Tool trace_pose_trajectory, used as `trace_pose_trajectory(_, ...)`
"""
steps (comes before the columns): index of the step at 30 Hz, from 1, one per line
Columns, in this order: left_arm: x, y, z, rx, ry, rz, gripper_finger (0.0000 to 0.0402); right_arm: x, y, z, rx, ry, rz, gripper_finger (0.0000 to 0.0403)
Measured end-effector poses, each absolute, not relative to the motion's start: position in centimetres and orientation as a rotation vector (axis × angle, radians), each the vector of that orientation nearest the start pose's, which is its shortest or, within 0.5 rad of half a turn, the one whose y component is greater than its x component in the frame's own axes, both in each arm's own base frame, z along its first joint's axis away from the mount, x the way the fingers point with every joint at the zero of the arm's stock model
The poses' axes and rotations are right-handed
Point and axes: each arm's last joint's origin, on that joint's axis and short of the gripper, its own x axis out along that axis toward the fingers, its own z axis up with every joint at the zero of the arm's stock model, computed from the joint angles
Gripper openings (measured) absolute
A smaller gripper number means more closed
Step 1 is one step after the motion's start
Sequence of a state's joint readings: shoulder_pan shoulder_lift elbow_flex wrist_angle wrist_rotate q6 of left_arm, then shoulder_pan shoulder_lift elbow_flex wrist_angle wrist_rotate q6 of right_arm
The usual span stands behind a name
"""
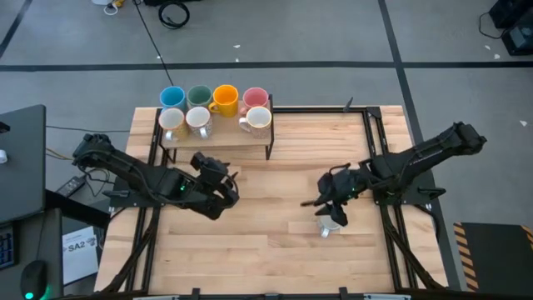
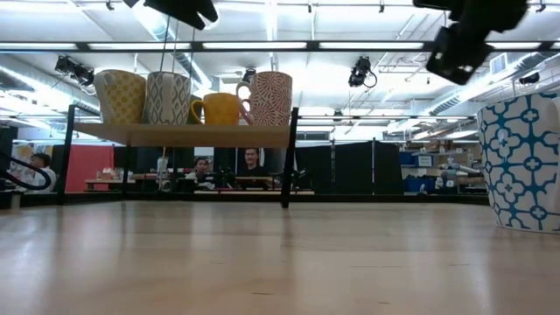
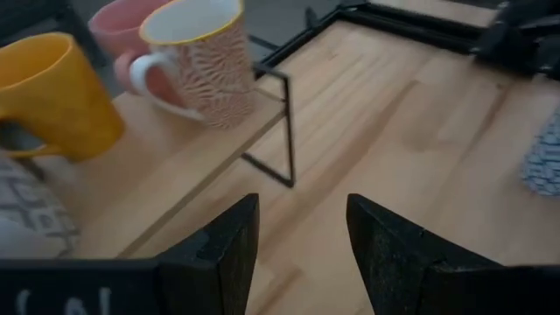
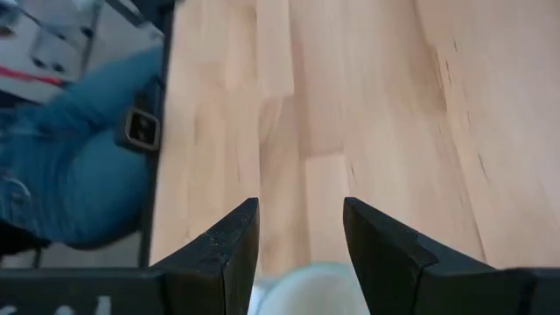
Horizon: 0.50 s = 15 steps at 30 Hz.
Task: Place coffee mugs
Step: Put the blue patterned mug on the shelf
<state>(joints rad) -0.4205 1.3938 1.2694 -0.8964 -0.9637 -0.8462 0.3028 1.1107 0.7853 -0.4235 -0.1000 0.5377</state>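
Seven mugs stand on a low wooden shelf (image 1: 218, 136) at the table's far left: blue (image 1: 172, 97), dark green (image 1: 199, 96), orange-yellow (image 1: 225, 97) and pink (image 1: 255, 98) behind, three white patterned ones (image 1: 198, 121) in front. A white mug with a blue pattern (image 2: 523, 162) stands upright on the table at right centre (image 1: 330, 224). My right gripper (image 1: 331, 208) hangs open just above it; its rim (image 4: 308, 293) shows below the fingers (image 4: 297, 206). My left gripper (image 3: 302, 201) is open over the table near the shelf (image 1: 228, 188), touching nothing.
The shelf stands on thin black metal legs (image 3: 289, 131) with room beneath it (image 2: 184, 171). Black frame rails (image 1: 372, 133) run along the table's sides. A person in blue jeans (image 4: 79, 175) is beside the table's edge. Bare wood lies between the arms (image 1: 275, 200).
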Motion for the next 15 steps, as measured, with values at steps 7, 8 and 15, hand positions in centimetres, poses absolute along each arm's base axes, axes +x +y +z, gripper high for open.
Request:
trace_pose_trajectory(7, 25.5, -9.3, 32.2, -0.122, 0.502, 0.737, 0.0181, 20.2, 8.3, 24.6, 0.33, 0.895, 0.103, 0.0173)
trace_pose_trajectory(8, 25.5, -9.3, 32.2, -0.121, 0.502, 0.737, 0.0181, 20.0, 8.3, 24.5, 0.319, 0.91, 0.097, 0.0173)
trace_pose_trajectory(15, 25.5, -9.3, 32.2, -0.12, 0.502, 0.737, 0.0181, 18.5, 8.3, 23.6, 0.268, 1.055, -0.004, 0.0173)
